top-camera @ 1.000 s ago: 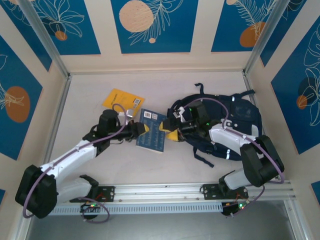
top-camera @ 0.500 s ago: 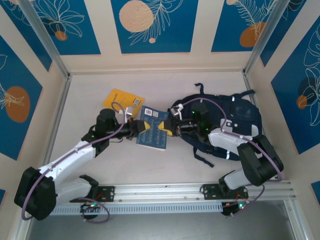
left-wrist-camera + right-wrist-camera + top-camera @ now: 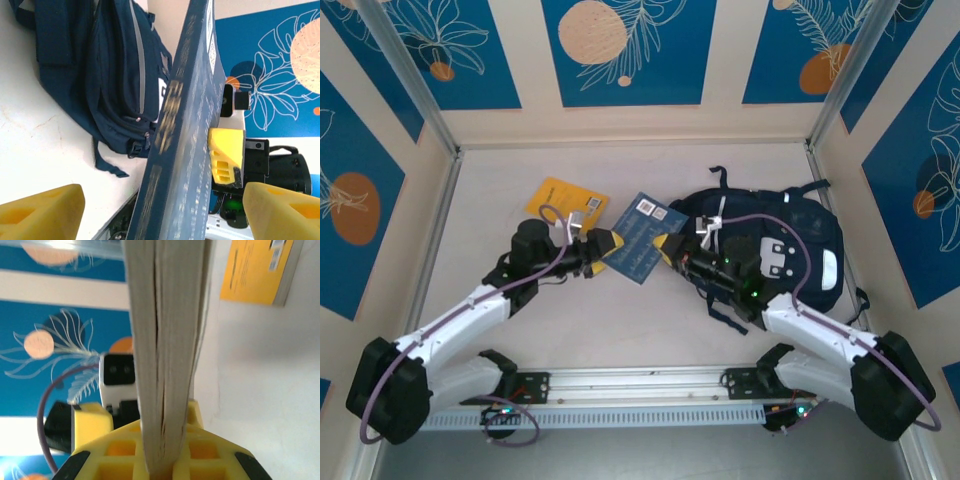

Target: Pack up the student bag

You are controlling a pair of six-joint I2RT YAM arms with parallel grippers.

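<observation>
**Figure: handover of a book during packing.**

- **Table** (image 3: pixel 650 335): pale work surface under both arms.
- **Bag** (image 3: pixel 805 230): navy, lying flat behind and to the right of the right pincer (image 3: pixel 666 247). That arm reaches across the bag's near edge. The bag's mouth cannot be made out from above.
- **Blue book** (image 3: pixel 640 238): raised off the table and tilted, spanning the gap between the 2 pincers.
- **Yellow book** (image 3: pixel 560 198): flat on the table just beyond the left pincer (image 3: pixel 604 254), apart from it.
- **Right pincer:** clamped on the blue book's right edge. Its wrist view shows the page block squeezed between its 2 fingers.
- **Left pincer:** jaws wide apart, 1 finger on either side of the blue book's left edge, gripping nothing.

**Step in hand, as judged:** transfer to the right pincer, then carriage to the bag. To do it well, the left pincer should back straight away from the edge before the right arm swings, so that no finger snags the cover. A 1-edge grip lets the pages sag and splay. A slow turn, spine leading toward the bag's mouth, would likely keep the blue book from slipping. The left pincer is then free to hold that mouth open.
</observation>
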